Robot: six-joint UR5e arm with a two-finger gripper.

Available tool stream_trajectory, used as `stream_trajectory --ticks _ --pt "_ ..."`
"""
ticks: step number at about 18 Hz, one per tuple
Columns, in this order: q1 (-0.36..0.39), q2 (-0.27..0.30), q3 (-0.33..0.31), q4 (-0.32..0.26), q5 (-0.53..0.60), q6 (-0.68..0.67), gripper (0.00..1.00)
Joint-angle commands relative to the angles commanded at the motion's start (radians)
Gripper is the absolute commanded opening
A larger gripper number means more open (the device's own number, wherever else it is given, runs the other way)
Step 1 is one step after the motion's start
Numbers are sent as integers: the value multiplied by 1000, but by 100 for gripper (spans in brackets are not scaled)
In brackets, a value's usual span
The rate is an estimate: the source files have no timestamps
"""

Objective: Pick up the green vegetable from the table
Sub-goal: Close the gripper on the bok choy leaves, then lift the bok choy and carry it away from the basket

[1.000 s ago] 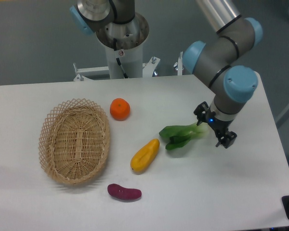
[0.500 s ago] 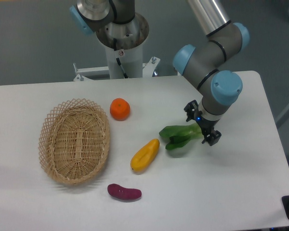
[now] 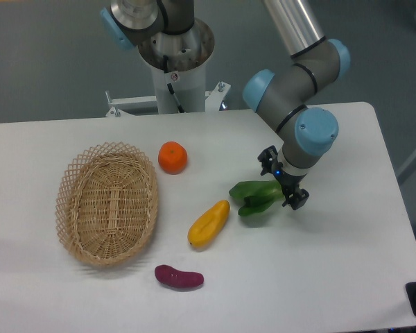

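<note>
**Pincer astride the stalk end of the green vegetable**

The green vegetable [image 3: 254,196] lies flat on the white bench [image 3: 347,263], a little right of centre, its dark leaves pointing left toward the yellow fruit [image 3: 209,224] and its paler stalk end pointing right. The pincer [image 3: 282,181] is down at that stalk end with its two black fingers spread — one finger [image 3: 266,160] shows above the vegetable on the far side, the other [image 3: 297,200] below it on the near side, and the stalk runs into the gap between them. The jaws stand apart, not pressed onto the vegetable; whether either finger touches it cannot be told from this view. The vegetable rests on the bench surface and casts a thin shadow beneath its leaves.

The arm [image 3: 295,69] comes down from the upper middle of the view, its grey links and blue joint caps bending over the right half of the bench.

Elsewhere on the bench: the yellow fruit sits just beside the leaf tips, angled; a purple sweet potato [image 3: 179,277] lies nearer the front edge; an orange [image 3: 172,157] sits behind the fruit — near the rim of a woven wicker basket [image 3: 75,208] that occupies the left side.
</note>
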Motion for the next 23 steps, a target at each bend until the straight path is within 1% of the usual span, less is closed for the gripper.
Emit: stream_trajectory --ticks 1,2,3,4,6,8,13,15,18,20,23 --pt "0 0 -2 2 0 -2 80" --pt "0 0 -2 2 0 -5 67" --pt "0 0 -2 2 0 -8 51" --pt "0 0 -2 2 0 -9 37" --pt "0 2 0 0 2 -14 21" --pt "0 6 3 0 3 -14 18" --pt "6 31 34 -18 8 -11 19" --pt "9 32 44 -18 8 -11 19" --pt "9 32 93 -21 8 -12 19" --pt "12 31 136 -50 8 -12 19" --pt "18 22 222 -96 8 -28 19"
